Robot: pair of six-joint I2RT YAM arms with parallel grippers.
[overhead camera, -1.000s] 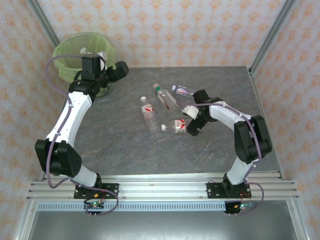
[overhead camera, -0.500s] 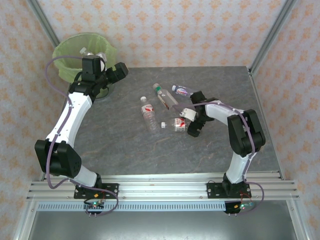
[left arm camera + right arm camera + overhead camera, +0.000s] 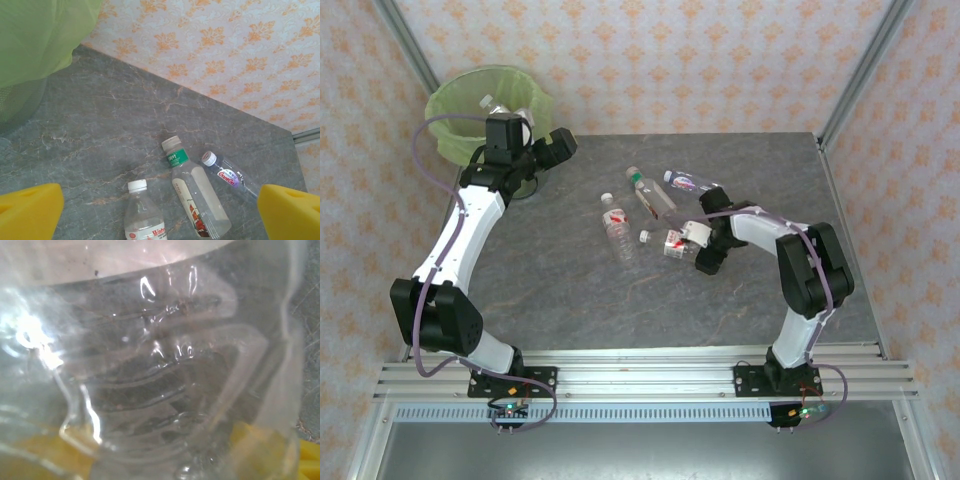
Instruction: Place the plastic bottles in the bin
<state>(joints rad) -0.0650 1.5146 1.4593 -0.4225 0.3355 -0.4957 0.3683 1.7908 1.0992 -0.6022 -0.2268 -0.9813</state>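
Right gripper (image 3: 693, 244) is down at the middle of the tabletop (image 3: 570, 300), its jaws either side of a clear red-label bottle (image 3: 669, 242) lying on its side. On the right wrist view that bottle's ribbed wall crowds the lens, with yellow fingertips (image 3: 311, 462) at the lower edge. The jaws sit close against it, but whether they truly pinch it I cannot tell.

Over at the far left corner, the left gripper (image 3: 552, 148) hangs beside the bin (image 3: 448, 118). Its jaws are spread wide with nothing between them, and the yellow pads (image 3: 30, 212) stand far apart.

Count time: four bottles on the tabletop.
- The one at the right jaws.
- A white-capped bottle (image 3: 617, 228) just left of it.
- A green-banded bottle (image 3: 655, 196) nearer the far edge.
- A small bottle (image 3: 686, 182) with a red-blue label beside that.

One bin, green-lined, with what looks like two binned bottles (image 3: 492, 101) inside.
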